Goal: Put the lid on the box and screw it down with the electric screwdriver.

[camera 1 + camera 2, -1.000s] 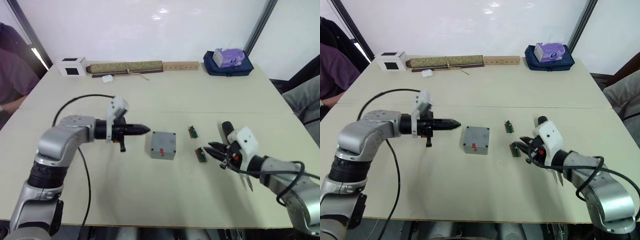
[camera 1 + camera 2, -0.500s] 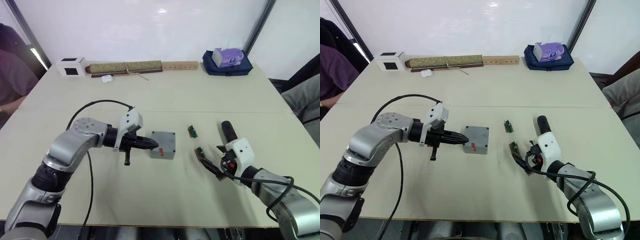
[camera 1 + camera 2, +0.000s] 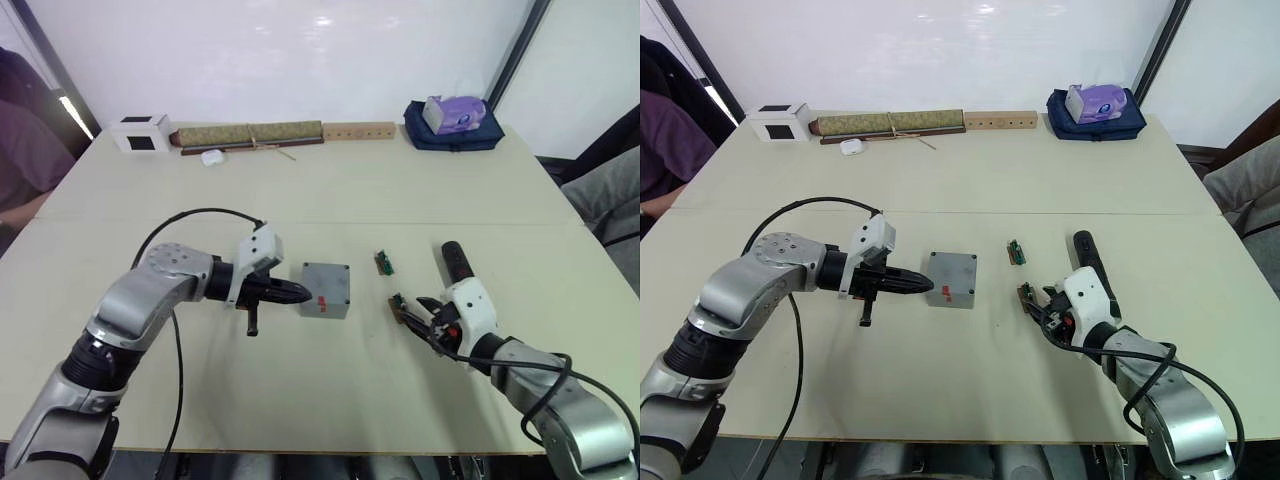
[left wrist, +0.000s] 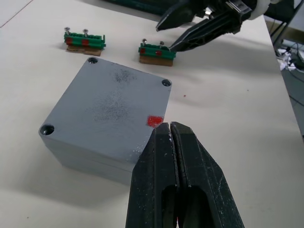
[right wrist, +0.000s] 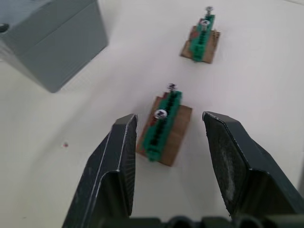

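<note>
**Lid on the box, both end effectors empty**

Your grey plastic box [image 3: 325, 290] sits near the middle of the table [image 3: 330, 190], its flat lid [image 4: 107, 107] already on top, so the inside is hidden from you. The lid is matte, square with rounded corners, with a recessed screw hole in each of the three corners you can see; the fourth corner is covered by your left end effector [image 4: 171, 130]. A red mark shows on the lid beside that fingertip, and another on the box's side wall. No writing is readable.

Your left end effector is clenched with nothing in it, its tip just at the box's near edge. Your right end effector [image 5: 168, 126] is spread wide and released, straddling a small green terminal block [image 5: 164, 128] on a brown board, with two screw heads on top. A second such block [image 5: 202, 38] lies beyond. The black electric screwdriver [image 3: 456, 264] lies toward the table's right edge, its bit hidden behind your right end effector.
</note>
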`<state>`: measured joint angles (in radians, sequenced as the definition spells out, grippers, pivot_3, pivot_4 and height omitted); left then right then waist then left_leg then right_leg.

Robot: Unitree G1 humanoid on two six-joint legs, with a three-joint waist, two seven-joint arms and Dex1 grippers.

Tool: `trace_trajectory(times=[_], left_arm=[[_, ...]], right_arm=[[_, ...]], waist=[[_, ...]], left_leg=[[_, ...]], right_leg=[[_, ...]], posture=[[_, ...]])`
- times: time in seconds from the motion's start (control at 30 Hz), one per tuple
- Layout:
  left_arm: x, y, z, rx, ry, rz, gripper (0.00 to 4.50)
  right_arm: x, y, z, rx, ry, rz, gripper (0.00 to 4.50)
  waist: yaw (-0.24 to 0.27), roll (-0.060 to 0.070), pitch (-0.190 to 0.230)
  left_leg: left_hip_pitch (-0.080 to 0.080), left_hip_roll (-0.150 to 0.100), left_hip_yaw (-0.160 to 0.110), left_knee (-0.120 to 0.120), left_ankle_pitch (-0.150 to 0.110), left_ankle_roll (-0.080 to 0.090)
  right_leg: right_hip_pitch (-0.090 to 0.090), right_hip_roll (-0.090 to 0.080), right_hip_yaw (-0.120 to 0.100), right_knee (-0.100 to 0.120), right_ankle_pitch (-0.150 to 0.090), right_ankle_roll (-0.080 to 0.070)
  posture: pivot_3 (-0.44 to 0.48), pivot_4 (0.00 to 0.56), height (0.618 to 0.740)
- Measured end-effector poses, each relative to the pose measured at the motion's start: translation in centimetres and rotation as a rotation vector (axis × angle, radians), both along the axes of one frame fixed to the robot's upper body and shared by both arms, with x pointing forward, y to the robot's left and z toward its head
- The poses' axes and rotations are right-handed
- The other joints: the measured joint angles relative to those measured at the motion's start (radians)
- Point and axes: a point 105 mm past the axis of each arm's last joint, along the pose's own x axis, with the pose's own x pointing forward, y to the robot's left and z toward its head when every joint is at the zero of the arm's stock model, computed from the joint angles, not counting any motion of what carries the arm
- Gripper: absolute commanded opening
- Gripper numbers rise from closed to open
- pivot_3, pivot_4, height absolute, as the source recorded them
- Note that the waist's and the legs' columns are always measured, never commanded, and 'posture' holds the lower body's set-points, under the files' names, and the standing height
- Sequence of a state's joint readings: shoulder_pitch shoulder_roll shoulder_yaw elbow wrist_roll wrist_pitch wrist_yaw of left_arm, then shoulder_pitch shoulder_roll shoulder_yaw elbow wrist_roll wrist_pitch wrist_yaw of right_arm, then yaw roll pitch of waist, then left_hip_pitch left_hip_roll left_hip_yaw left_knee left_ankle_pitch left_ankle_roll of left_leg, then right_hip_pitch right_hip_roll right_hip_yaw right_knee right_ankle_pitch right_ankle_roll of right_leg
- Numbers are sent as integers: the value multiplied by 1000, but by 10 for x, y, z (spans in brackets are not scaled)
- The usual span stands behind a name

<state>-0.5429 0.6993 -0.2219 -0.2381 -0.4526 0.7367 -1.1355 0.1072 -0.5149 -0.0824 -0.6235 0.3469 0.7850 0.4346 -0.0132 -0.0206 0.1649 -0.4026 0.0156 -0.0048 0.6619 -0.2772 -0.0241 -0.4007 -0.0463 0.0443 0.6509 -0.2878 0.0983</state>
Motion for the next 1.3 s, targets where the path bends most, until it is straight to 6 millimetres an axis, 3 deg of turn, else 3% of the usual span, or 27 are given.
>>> trace_trajectory(times=[0.13, 0.23, 0.33, 0.37, 0.87, 1.17, 1.3], left_arm=[[0, 1, 0, 4, -2, 4, 0], [1, 2, 0, 12, -6, 12, 0], [1, 2, 0, 12, -6, 12, 0], [1, 2, 0, 12, -6, 13, 0], [2, 3, -1, 16, -6, 19, 0], [14, 14, -8, 13, 23, 78, 0], [25, 24, -5, 10, 6, 128, 0]], right_arm=[[1, 3, 0, -1, -4, 11, 2230], [2, 6, -3, -3, 4, 20, 1585], [2, 5, -3, -4, 0, 16, 196], [3, 5, -3, -4, -3, 17, 49], [7, 2, -1, -9, -18, -3, 49], [7, 5, 15, 40, -32, -9, 49], [13, 15, 39, 56, -103, 29, 49]], waist=[[-1, 0, 0], [0, 0, 0], [0, 0, 0], [0, 0, 0], [0, 0, 0], [0, 0, 0], [-2, 0, 0]], left_leg=[[0, 0, 0, 0, 0, 0], [0, 0, 0, 0, 0, 0], [0, 0, 0, 0, 0, 0], [0, 0, 0, 0, 0, 0], [0, 0, 0, 1, 0, 0], [0, 0, 0, 1, 0, 0], [0, 0, 0, 1, 0, 0]], right_leg=[[0, 0, 0, 0, 0, 0], [0, 0, 0, 0, 0, 0], [0, 0, 0, 0, 0, 0], [0, 0, 0, 0, 0, 0], [0, 0, 0, 1, 0, 0], [-1, 0, 0, 1, 0, 0], [-2, 0, 0, 3, 0, 0]], posture=[[0, 150, 740], [0, 150, 740], [0, 150, 740], [0, 150, 740], [0, 150, 740], [0, 150, 740], [0, 150, 740]])
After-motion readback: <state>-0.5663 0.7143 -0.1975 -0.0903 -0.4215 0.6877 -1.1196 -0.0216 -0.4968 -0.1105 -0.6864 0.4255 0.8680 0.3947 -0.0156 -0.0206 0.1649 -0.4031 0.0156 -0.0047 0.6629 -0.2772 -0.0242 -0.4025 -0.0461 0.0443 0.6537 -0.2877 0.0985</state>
